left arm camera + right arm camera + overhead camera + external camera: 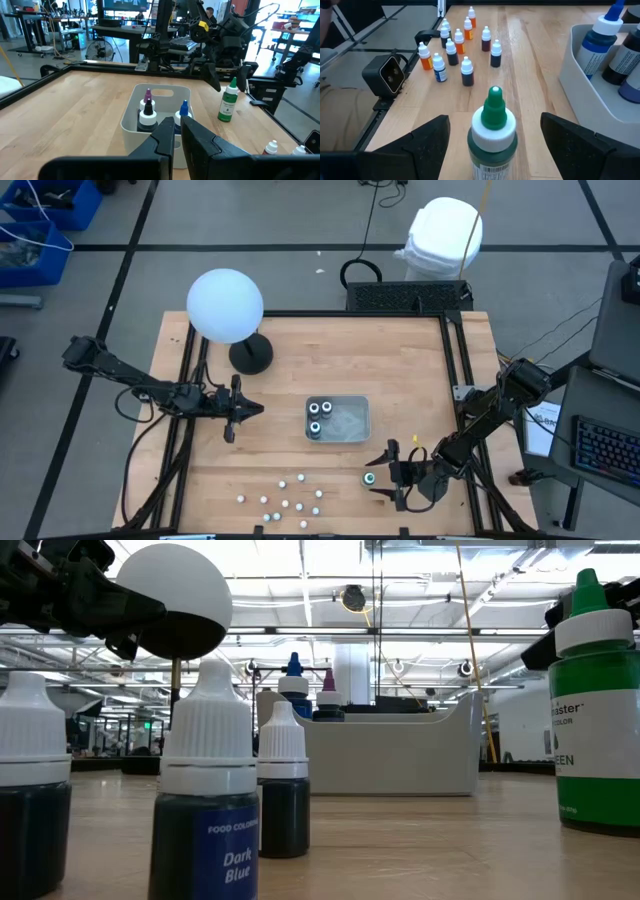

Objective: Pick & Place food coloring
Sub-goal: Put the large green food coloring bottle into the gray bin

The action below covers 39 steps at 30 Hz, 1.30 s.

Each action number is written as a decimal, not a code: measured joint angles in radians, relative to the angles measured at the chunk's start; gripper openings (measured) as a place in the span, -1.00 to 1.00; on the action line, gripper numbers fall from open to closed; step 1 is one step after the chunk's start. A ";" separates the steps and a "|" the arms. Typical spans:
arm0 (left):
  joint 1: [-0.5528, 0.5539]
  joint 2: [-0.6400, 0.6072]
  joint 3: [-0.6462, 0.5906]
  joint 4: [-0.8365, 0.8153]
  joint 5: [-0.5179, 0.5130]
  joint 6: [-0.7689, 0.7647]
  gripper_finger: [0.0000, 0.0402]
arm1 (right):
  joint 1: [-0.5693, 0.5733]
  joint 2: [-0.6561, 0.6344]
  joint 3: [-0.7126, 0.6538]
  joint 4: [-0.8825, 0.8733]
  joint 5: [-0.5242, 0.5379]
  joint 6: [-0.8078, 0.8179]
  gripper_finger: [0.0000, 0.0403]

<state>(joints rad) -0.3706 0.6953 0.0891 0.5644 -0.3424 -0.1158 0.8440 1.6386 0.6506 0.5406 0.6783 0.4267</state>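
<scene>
The wooden table (280, 360) carries an opaque tray (352, 420) at centre, holding three large food coloring bottles (318, 418). The right gripper (392, 472) stands spread wide either side of the upright green bottle (493, 135), not touching it. The left gripper (236, 409), clenched and empty, hovers beside the tray. Small bottles (285, 498) cluster near the front edge.

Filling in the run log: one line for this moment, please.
right end effector: open around green bottle, upright | left end effector: shut, empty, beside tray | tray: three bottles
</scene>
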 joint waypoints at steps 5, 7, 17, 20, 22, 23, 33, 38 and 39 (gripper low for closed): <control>0.000 0.000 0.000 0.000 0.000 0.000 -0.81 | 0.000 0.000 0.000 0.000 0.000 0.000 0.39; 0.000 0.000 0.000 0.000 0.000 0.000 -0.81 | 0.000 0.000 0.000 0.000 0.000 0.000 0.31; 0.000 0.000 0.000 0.000 0.000 0.000 -0.81 | 0.000 0.000 0.000 0.000 -0.001 0.000 -0.25; 0.000 0.000 0.000 0.000 0.000 0.000 -0.81 | 0.000 0.000 0.000 0.000 -0.002 -0.001 -0.41; 0.000 0.000 0.000 0.000 0.000 0.000 -0.81 | 0.000 0.000 0.000 0.007 -0.001 -0.016 -0.47; 0.000 0.000 0.000 0.000 0.000 0.000 -0.81 | -0.001 0.000 0.000 0.018 -0.001 -0.028 -0.47; 0.000 0.000 0.000 0.001 0.000 0.000 -0.81 | -0.100 -0.043 0.139 0.021 -0.158 -0.243 -0.45; 0.000 0.000 0.000 0.002 0.000 0.000 -0.81 | -0.168 -0.048 0.307 -0.158 -0.113 -0.327 -0.46; 0.000 0.000 0.000 0.002 0.000 0.000 -0.81 | -0.181 -0.048 0.326 -0.158 -0.080 -0.333 -0.46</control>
<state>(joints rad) -0.3710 0.6954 0.0891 0.5663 -0.3424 -0.1161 0.6629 1.5902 0.9770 0.3824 0.5978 0.0933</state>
